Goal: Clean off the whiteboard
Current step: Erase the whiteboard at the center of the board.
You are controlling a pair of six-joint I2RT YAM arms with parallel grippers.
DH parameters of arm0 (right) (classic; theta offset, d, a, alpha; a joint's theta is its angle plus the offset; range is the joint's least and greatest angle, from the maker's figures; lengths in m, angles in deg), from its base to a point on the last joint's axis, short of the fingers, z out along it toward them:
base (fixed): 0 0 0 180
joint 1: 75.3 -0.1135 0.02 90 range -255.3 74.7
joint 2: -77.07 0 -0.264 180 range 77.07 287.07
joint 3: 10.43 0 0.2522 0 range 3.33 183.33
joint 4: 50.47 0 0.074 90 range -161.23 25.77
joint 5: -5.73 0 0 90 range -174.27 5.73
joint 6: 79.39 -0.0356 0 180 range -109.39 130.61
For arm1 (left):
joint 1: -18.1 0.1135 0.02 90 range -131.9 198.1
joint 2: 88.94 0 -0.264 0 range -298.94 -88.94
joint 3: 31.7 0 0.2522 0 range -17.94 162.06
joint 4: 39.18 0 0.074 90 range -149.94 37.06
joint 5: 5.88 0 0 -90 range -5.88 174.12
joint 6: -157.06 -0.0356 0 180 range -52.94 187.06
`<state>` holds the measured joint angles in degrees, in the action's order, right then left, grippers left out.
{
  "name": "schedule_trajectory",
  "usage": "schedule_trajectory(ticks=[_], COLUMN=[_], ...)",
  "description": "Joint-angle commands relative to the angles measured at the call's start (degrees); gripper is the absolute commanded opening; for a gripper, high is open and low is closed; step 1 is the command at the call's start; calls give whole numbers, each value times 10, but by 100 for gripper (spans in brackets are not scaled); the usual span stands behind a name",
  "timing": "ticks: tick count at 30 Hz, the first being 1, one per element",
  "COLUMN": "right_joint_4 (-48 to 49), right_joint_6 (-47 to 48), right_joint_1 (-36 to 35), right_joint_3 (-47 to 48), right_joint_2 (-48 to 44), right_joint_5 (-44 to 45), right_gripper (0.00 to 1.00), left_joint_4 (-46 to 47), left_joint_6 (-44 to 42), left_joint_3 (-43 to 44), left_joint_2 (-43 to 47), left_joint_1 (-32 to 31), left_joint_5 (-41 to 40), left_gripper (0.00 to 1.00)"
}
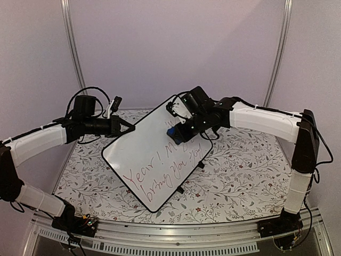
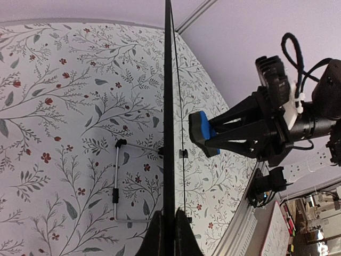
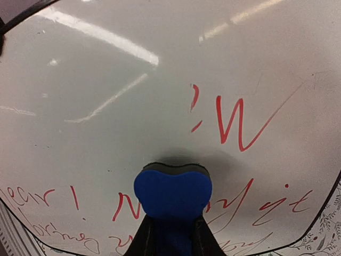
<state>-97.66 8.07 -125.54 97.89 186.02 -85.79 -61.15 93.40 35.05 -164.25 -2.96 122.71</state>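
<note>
The whiteboard is lifted off the table and tilted, with red handwriting across its lower half. My left gripper is shut on its upper left rim; in the left wrist view the board runs edge-on between the closed fingers of that gripper. My right gripper is shut on a blue eraser in front of the board's upper middle. The eraser faces the white surface just below red strokes. A narrow gap separates the eraser from the board.
A floral tablecloth covers the table. A wire stand folds out from the board's back. An aluminium rail runs along the near edge, and two wall poles rise behind.
</note>
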Motion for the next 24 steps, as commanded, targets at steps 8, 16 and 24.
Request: schedule_trajectory(ticks=[8,16,24], right_joint_4=[-10,-18,-20], right_joint_6=[28,49,51], right_joint_1=[0,16,17], right_joint_3=[132,178,178], right_joint_2=[9,58,76], right_joint_5=[66,42,21], right_gripper=[5,5,5], left_joint_4=[9,9,9], left_joint_6=[-20,-21,-20], left_joint_3=[8,8,8], left_joint_2=[1,3,2], left_joint_1=[-9,-9,-8], left_joint_5=[24,23,24], left_gripper=[0,0,0])
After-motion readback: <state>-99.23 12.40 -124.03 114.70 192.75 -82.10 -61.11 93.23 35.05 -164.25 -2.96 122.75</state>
